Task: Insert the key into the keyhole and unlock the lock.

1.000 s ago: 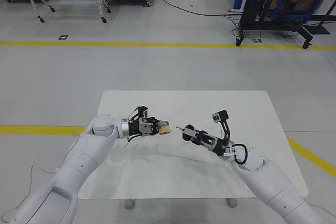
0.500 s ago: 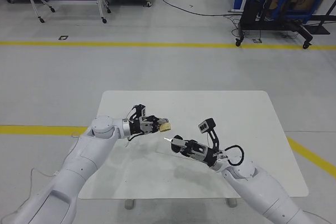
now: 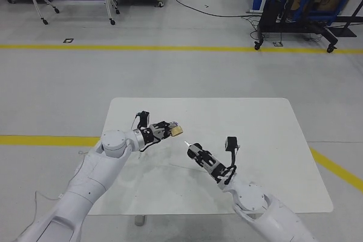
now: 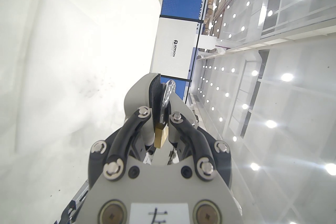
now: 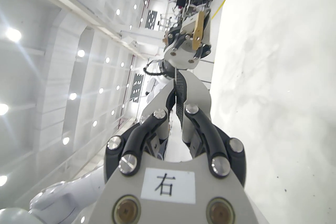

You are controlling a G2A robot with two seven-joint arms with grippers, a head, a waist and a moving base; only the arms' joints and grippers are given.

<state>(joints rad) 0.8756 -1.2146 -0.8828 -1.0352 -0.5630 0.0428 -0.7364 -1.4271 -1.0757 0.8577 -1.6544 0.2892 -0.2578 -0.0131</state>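
Observation:
A brass padlock (image 3: 177, 130) is held above the white table (image 3: 260, 121), with my left gripper (image 3: 171, 129) shut on it. In the left wrist view the fingers (image 4: 147, 93) clamp the silver shackle (image 4: 168, 89), and the brass body (image 4: 160, 136) hangs between the linkages. My right gripper (image 3: 190, 147) is shut on a thin silver key (image 3: 186, 143), whose tip points toward the padlock with a small gap between them. From the right wrist, the key (image 5: 174, 72) shows edge-on past the closed fingers (image 5: 194, 88), and the padlock (image 5: 198, 30) sits beyond in the left gripper (image 5: 195, 25).
The table has bare surface all around both grippers. Yellow floor lines (image 3: 169, 48) run behind and beside the table. Carts (image 3: 296, 24) stand far back across the floor.
The right arm has swung nearer the table's front edge, turning the key to point up toward the padlock. The left gripper has moved the padlock slightly farther back.

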